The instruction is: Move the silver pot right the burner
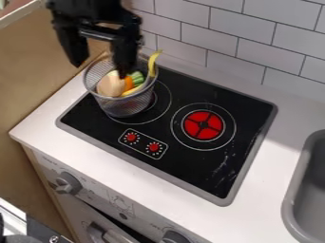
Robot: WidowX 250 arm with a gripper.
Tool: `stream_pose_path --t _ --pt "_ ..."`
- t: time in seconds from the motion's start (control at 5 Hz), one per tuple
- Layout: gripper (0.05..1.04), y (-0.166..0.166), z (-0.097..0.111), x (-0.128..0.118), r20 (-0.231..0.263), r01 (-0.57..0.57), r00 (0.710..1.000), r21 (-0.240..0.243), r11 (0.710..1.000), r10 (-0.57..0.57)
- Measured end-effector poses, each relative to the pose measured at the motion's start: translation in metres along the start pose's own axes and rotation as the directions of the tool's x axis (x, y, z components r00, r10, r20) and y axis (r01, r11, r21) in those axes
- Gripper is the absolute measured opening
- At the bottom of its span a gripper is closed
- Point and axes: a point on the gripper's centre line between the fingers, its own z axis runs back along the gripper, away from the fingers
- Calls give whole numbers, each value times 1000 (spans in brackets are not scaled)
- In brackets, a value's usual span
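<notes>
Currently, silver wire-mesh pot [124, 105] upright on left burner [163, 102]; right burner [203, 125] beside it, toward sink [311, 190]. Gripper [100, 70] above pot, offset to view's left; pot lies below and rightward. Fingers spread, nothing clamped; one tip overlaps pot mouth in view, contact unclear. Pot round, no evident long axis. Contents: pale rounded toy food [110, 84], orange piece [129, 84], green piece [137, 77], yellow strip [153, 62] projecting past rim.

White-tiled wall [254, 28] behind pale counter [57, 142]; grey sink [292, 199] at right edge, paired red dials [153, 147] in outlined panel [142, 150], grey knobs [66, 182] below.
</notes>
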Motion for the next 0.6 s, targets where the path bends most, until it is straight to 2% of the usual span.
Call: stream_pose_path --t 0.2,0.4,0.6 --pt "997 -16 2 -3 -12 -27 1000 6 1000 27" --pt "997 -27 5 -1 -3 -38 999 4 999 38" --pt "998 -39 4 4 42 -53 998 -5 999 53"
